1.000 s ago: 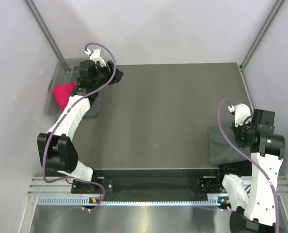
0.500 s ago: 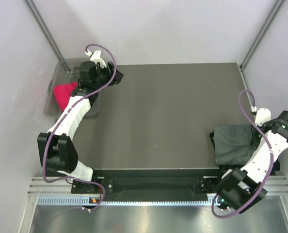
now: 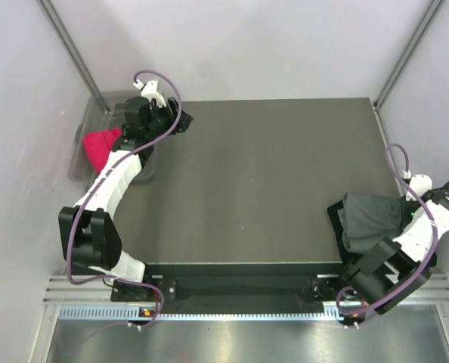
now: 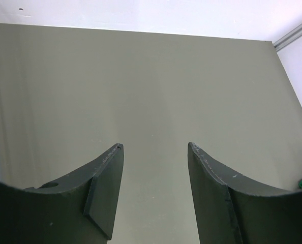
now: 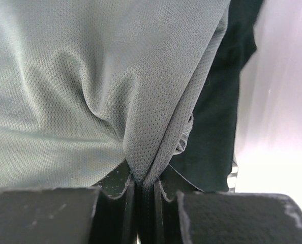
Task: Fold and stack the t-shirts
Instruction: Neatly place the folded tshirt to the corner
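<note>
Pinching the grey t-shirt (image 3: 372,219), right fingers (image 5: 113,190) sit at table's (image 3: 270,174) right edge.

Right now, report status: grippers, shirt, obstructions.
Left gripper open, empty. Right gripper shut on grey t-shirt, above black t-shirts. Nothing seen in the way.

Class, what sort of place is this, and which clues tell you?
Probably a robot test cell: white panels and metal posts enclose a dark table; left arm and right arm are bolted at its edge.
</note>
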Action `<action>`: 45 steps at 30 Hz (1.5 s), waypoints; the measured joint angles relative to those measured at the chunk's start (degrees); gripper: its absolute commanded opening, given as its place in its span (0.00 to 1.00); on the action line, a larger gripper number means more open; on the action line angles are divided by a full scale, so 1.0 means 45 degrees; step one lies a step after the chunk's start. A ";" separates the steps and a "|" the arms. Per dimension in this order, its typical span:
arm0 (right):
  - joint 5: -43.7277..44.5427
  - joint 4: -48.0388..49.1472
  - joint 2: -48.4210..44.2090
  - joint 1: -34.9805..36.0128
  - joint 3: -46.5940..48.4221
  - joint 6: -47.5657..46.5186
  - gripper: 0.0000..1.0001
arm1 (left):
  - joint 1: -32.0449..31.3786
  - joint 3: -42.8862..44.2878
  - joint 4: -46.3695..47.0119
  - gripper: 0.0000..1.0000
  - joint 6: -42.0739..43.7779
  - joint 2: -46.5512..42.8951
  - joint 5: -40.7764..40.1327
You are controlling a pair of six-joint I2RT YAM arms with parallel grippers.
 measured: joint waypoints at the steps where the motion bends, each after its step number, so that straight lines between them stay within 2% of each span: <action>1: 0.0000 0.0087 0.0121 -0.0180 0.0000 -0.0005 0.00 | 0.0000 0.0000 0.0000 0.58 0.0000 0.0000 0.0000; 9: -0.0044 0.0481 0.0316 -0.0534 0.0010 -0.0092 0.00 | 0.0000 -0.0170 0.0010 0.58 0.0000 -0.0024 -0.0005; 12: -0.0126 0.0816 0.0316 -0.0534 0.0034 -0.0083 0.23 | 0.0000 -0.0170 0.0015 0.58 0.0000 -0.0029 -0.0005; 15: -0.0301 0.1059 0.0316 -0.0573 0.0311 0.0063 0.57 | 0.0000 -0.0214 0.0024 0.58 0.0000 -0.0083 -0.0005; 16: -0.0355 0.1112 0.0316 -0.0593 0.0481 0.0034 0.80 | 0.0000 -0.0233 0.0029 0.58 0.0000 -0.0107 -0.0005; 18: -0.0583 0.1253 0.0316 -0.0607 0.0981 0.0097 0.97 | 0.0000 -0.0282 0.0029 0.58 0.0000 -0.0146 -0.0005; 21: -0.0928 0.1166 0.0223 -0.0607 0.1807 0.0049 0.99 | 0.0015 -0.0316 0.0024 0.61 0.0010 -0.0185 -0.0010; 23: -0.1219 0.1088 -0.0175 -0.0612 0.2176 0.0034 0.99 | 0.0063 -0.0316 0.0024 0.69 0.0117 -0.0219 -0.0005; 27: -0.2263 0.0903 -0.2327 -0.0597 0.2283 -0.0005 1.00 | 0.0107 -0.0287 -0.0044 0.73 0.0733 -0.0243 -0.0010; 31: -0.3823 0.0452 -0.3988 -0.0495 0.2283 0.0015 1.00 | -0.0019 0.0291 -0.0967 0.73 0.2089 -0.0243 -0.0335; 33: -0.4571 0.0087 -0.3866 -0.0476 0.2278 0.0058 1.00 | -0.0117 0.0797 -0.1530 0.72 0.2720 -0.0243 -0.0306; 38: -0.5309 -0.0214 -0.1996 -0.0471 0.1817 0.0525 1.00 | -0.0233 0.1341 -0.2487 0.71 0.3599 -0.0272 0.0442; 45: -0.5168 -0.0476 -0.1020 -0.0486 0.1069 0.0806 1.00 | -0.0243 -0.0631 -0.2832 0.72 0.3857 -0.1137 0.0665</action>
